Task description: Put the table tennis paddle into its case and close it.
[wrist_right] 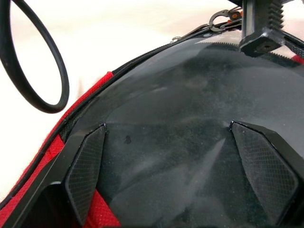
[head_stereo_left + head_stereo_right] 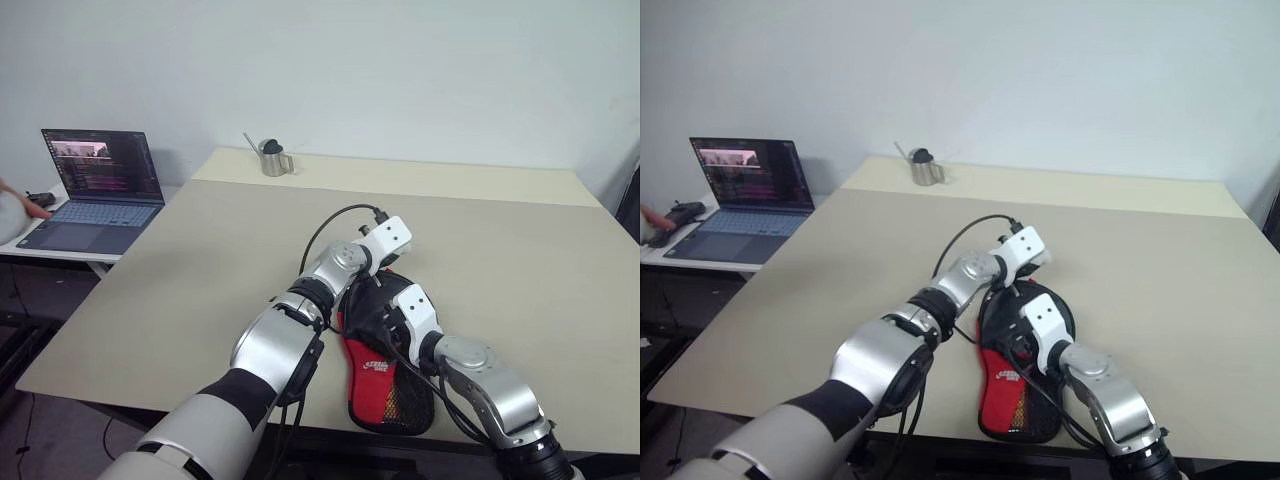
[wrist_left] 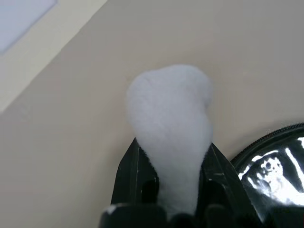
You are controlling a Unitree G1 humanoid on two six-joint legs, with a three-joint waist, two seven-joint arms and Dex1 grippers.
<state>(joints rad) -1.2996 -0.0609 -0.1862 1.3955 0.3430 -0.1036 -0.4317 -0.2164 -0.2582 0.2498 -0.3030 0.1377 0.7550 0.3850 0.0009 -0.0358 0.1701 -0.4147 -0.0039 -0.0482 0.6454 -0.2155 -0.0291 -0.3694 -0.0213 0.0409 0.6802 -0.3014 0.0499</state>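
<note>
- Closing step underway by my read; the table tennis paddle [image 1: 190, 142] already sits inside the case [image 2: 385, 385], the case's glossy black cover lying over it in the right wrist view; handle not visible
- Case lies flat on the table [image 2: 520, 250] near the front edge, red panel toward the robot, round end away from it
- Left gripper [image 3: 173, 190] at the case's far round end, fingers clamped on the white pompom charm [image 3: 171, 137]; looks like it serves as the zipper pull
- Right gripper [image 1: 173, 175] spread wide over the case's middle, both fingers over the glossy black cover, holding nothing; contact unclear
- Zipper rim [image 1: 142, 54] still gapes along the round end; left to do: zip it shut
</note>
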